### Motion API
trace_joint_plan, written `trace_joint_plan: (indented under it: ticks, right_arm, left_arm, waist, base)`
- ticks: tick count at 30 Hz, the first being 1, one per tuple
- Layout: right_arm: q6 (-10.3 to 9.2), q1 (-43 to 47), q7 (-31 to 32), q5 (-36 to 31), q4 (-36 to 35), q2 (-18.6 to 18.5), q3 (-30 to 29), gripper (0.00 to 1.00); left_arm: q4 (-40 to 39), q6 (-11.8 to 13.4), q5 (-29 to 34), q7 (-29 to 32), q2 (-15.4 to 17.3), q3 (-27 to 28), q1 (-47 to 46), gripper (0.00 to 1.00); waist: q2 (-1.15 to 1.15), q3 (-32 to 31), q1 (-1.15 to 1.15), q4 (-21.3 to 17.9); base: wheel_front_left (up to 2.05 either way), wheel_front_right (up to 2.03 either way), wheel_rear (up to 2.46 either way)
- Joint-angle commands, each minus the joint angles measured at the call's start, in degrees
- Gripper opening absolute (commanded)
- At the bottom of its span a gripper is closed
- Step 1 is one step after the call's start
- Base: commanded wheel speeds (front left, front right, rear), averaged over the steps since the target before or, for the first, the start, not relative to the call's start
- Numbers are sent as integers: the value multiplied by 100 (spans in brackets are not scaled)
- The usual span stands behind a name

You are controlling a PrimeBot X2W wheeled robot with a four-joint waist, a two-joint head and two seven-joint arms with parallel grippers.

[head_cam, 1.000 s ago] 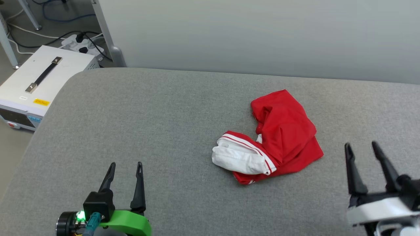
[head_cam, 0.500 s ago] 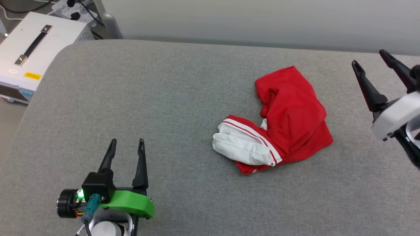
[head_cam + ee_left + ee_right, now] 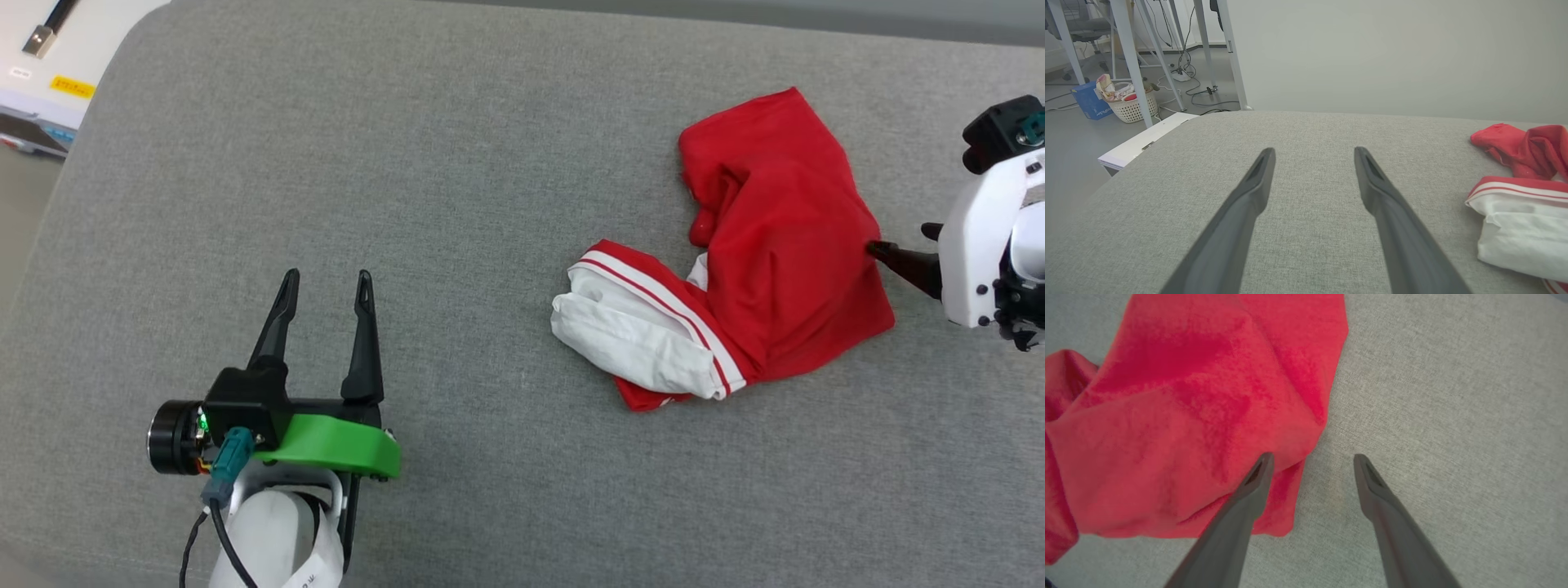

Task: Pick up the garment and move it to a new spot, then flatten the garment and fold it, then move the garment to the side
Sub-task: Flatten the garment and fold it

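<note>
Two pincers spread, left pincer [image 3: 326, 278] level above grey pad [image 3: 490, 163], right pincer [image 3: 1313, 456] tipped down at garment [image 3: 784, 229] edge.

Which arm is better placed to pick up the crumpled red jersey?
Right. The right claw, open, straddles the jersey at its red edge, one finger over cloth, one over the grey upholstery. The left claw, also open, hangs well aside of the jersey.
</note>
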Motion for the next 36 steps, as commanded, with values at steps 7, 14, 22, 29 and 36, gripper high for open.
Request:
trace_joint_plan:
  ticks: [7,14,22,29,36]
  right_arm:
    - [-5,-54,-89,148,634,386,535,100]
    - [-5,254,-588,387,780,487,1055,24]
    - [-5,177,-2325,378,-9,-75,1278,0]
    - [-5,721,-3409,387,-893,-731,890,0]
    - [-5,1675,-3762,276,-1654,-1274,-203,0]
  left_arm:
    - [11,134,-114,-34,-29,-94,-251,100]
    - [93,179,-115,-34,-30,-89,-222,100]
    - [165,131,-16,-34,-30,12,59,100]
    - [193,87,74,-34,-30,113,414,100]
    - [168,50,140,-34,-30,207,690,100]
  waist:
    - [0,457,0,247]
    - [0,320,0,212]
    - [0,-294,0,12]
    - [0,-767,0,-179]
    - [0,-1055,0,-335]
  base:
    - [0,0,0]
    - [0,0,0]
    - [0,0,0]
    - [0,0,0]
    - [0,0,0]
